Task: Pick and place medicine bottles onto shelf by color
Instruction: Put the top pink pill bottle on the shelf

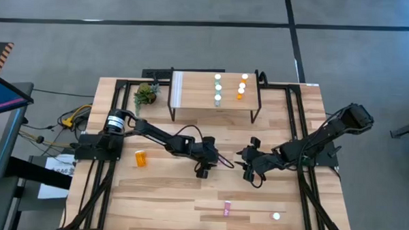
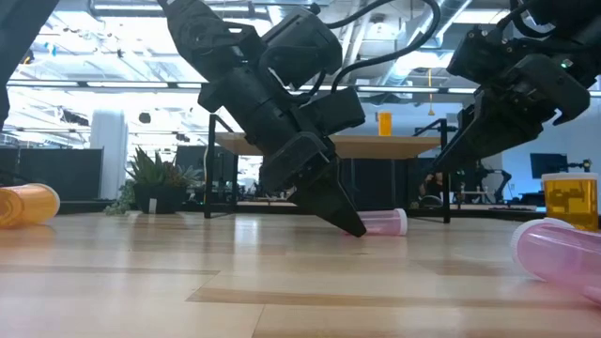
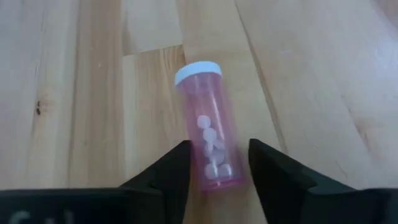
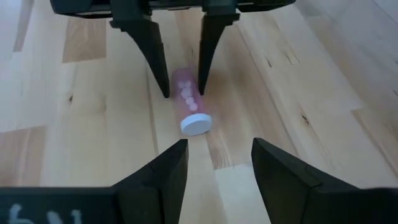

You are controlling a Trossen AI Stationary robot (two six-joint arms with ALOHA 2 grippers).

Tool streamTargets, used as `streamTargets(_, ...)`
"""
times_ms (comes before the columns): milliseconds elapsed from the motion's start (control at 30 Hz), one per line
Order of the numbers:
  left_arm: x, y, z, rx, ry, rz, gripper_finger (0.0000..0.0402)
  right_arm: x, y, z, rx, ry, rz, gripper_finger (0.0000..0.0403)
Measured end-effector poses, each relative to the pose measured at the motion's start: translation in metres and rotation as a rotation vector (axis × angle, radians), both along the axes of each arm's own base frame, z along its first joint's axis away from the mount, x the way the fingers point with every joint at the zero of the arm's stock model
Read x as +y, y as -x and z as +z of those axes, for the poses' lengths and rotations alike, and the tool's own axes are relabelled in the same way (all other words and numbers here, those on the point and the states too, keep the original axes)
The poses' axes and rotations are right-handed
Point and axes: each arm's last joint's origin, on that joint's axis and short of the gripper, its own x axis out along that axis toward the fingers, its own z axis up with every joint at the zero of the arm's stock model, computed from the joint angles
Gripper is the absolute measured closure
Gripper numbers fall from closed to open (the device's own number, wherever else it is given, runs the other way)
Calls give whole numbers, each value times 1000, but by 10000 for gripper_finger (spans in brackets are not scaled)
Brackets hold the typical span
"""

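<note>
Bottle point(image 3: 208, 137) lies flat; cap away from left tool point(image 3: 219, 163).

Both arms are matte black, built of boxy angular links. The left arm point(image 1: 156, 134) has a silver-grey cylindrical joint at its nine o'clock end; thin black cables loop over both arms. The left gripper point(image 3: 217, 171) and right gripper point(image 4: 214, 165) have tapering, wedge-shaped black fingers.
</note>
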Motion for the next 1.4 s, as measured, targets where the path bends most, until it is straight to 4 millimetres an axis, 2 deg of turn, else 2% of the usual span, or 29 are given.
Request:
streamTargets(167,0,0,1,-6,0,2,318,0,0,0,-6,-2,0,208)
streamTargets(267,3,0,8,-21,0,30,336,1,-2,2,-25,-10,-1,211)
streamTargets(533,5,3,43,-146,0,60,311,5,0,5,-45,-7,8,216)
streamTargets(667,5,17,62,-287,18,59,323,9,5,9,-64,20,-1,219)
streamTargets(833,12,50,76,-555,106,94,332,14,5,21,-197,86,-60,218)
streamTargets(1067,14,87,76,-948,247,78,304,15,-11,54,-476,157,26,214)
streamTargets(1200,12,93,81,-1038,277,36,308,4,-21,70,-622,130,100,213)
streamTargets(1400,10,87,99,-1145,239,-35,317,-22,-30,86,-791,115,184,213)
